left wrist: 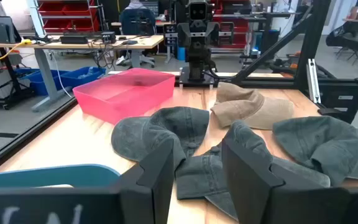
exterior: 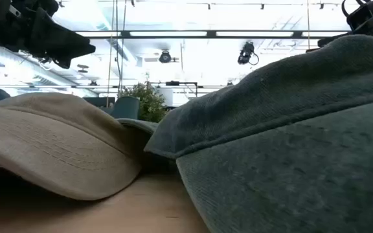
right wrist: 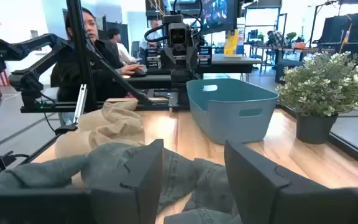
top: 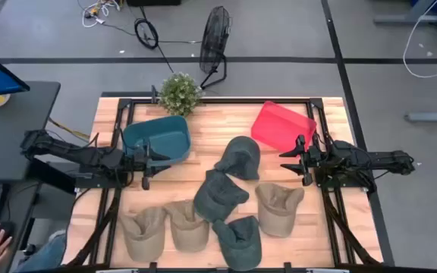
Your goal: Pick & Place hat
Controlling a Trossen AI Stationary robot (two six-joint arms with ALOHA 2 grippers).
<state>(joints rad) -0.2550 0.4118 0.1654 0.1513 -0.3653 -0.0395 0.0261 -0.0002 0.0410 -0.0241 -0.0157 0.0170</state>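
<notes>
Left gripper (top: 147, 161) released, beside teal bin (top: 158, 137); right gripper (top: 298, 160) released, beside red bin (top: 281, 124). Between them, grey hats (top: 220, 194) and tan hats (top: 279, 206) heaped on table (top: 203, 114).

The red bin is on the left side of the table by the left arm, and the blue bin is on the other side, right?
No, they are swapped. In the high view the red bin sits by the right gripper, and the blue bin sits by the left gripper. Both grippers are open and hold no hat.
</notes>
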